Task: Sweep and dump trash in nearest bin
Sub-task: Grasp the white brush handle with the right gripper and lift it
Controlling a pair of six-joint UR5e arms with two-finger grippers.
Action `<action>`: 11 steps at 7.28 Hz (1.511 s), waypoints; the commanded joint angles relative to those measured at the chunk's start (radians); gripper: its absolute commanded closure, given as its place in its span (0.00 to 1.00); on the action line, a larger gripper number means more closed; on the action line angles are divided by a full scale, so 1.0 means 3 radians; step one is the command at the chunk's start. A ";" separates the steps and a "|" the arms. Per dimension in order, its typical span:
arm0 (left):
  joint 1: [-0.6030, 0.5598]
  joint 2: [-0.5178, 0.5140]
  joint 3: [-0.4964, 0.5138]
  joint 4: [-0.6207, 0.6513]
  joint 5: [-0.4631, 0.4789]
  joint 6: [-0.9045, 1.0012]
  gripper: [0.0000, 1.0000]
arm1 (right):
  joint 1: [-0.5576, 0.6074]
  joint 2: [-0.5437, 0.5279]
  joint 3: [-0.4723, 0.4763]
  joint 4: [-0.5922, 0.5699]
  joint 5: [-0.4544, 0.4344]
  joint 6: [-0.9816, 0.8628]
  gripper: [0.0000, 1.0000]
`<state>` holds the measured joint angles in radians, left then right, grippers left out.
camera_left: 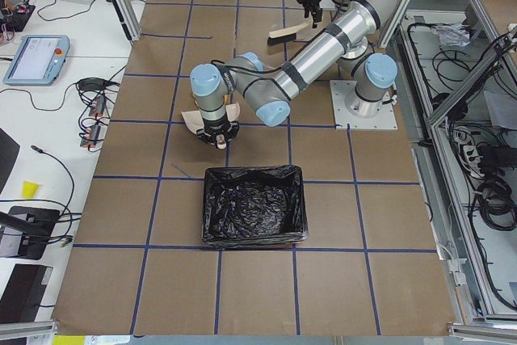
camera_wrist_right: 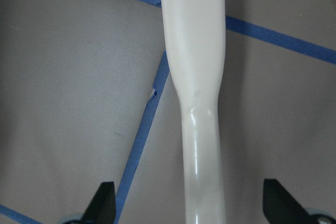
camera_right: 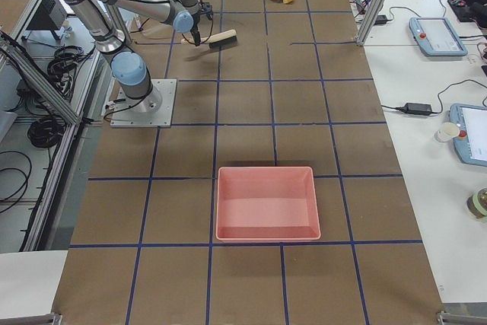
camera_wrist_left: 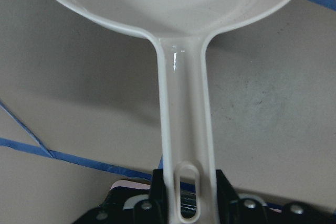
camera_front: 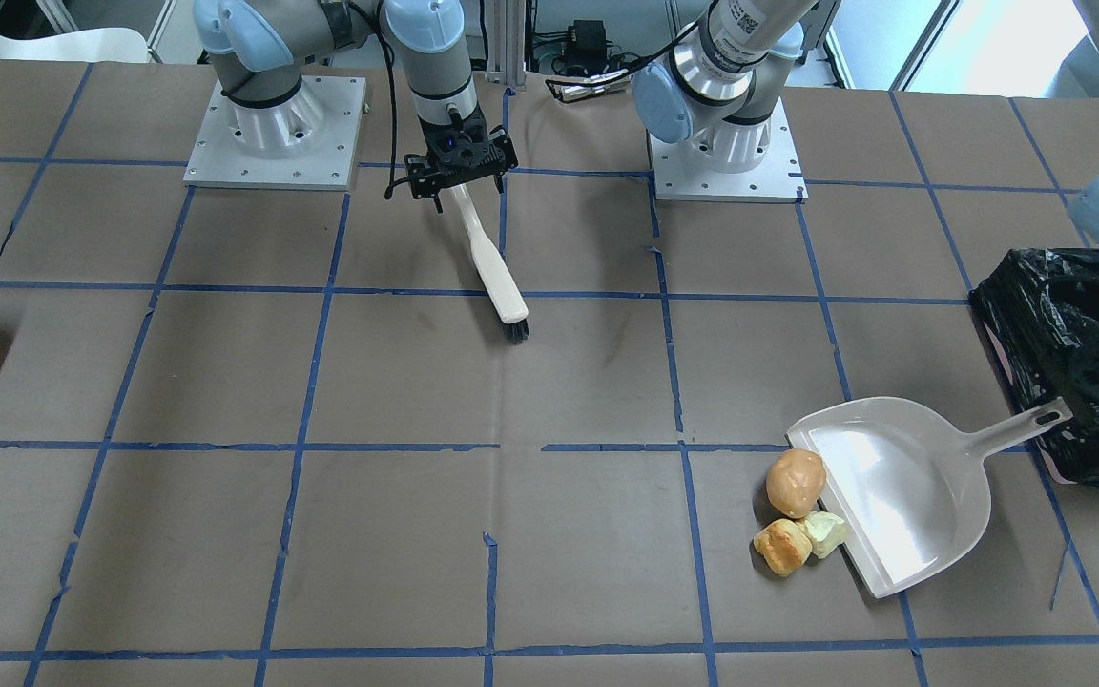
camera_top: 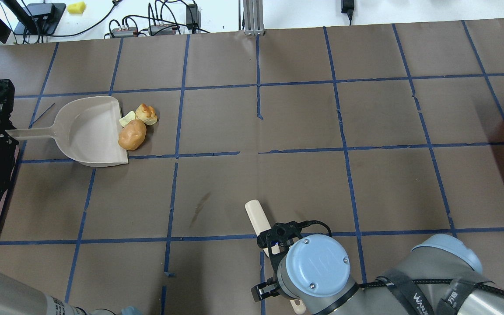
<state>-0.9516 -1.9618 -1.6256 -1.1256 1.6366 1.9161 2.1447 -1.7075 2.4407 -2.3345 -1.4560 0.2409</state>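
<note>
Both jaws differ: left jaws pinch the dustpan handle (camera_wrist_left: pixel 185 129), right jaws gape wide astride the brush (camera_wrist_right: pixel 193 66)

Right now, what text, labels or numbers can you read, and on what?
"WAN…": white letters on the black strap around the right arm; the rest is cut off.
QR-style label on the left arm: too small to read.
Pendant screens beside the table: blurred.
Dustpan, brush, bin: no text seen.

Trash (camera_front: pixel 796 510) lies against the dustpan (camera_front: pixel 912 496), near the bin (camera_front: pixel 1074 363).
</note>
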 commanded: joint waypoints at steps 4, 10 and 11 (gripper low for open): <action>0.0002 -0.0072 -0.0088 0.0055 -0.0066 0.0076 1.00 | 0.0004 0.0011 0.0045 -0.0031 0.0006 0.0148 0.62; -0.0003 -0.0082 -0.0099 0.0045 -0.0056 0.0066 1.00 | -0.0077 0.0122 -0.0458 -0.0021 0.0031 0.0102 0.92; -0.0003 -0.0082 -0.0109 0.0045 -0.0056 0.0056 1.00 | -0.0108 0.0427 -0.0719 -0.0021 0.0062 0.0107 0.92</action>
<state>-0.9526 -1.9860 -1.6557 -1.1121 1.6198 1.9360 2.1215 -1.6611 2.3185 -2.3416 -1.4471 0.2729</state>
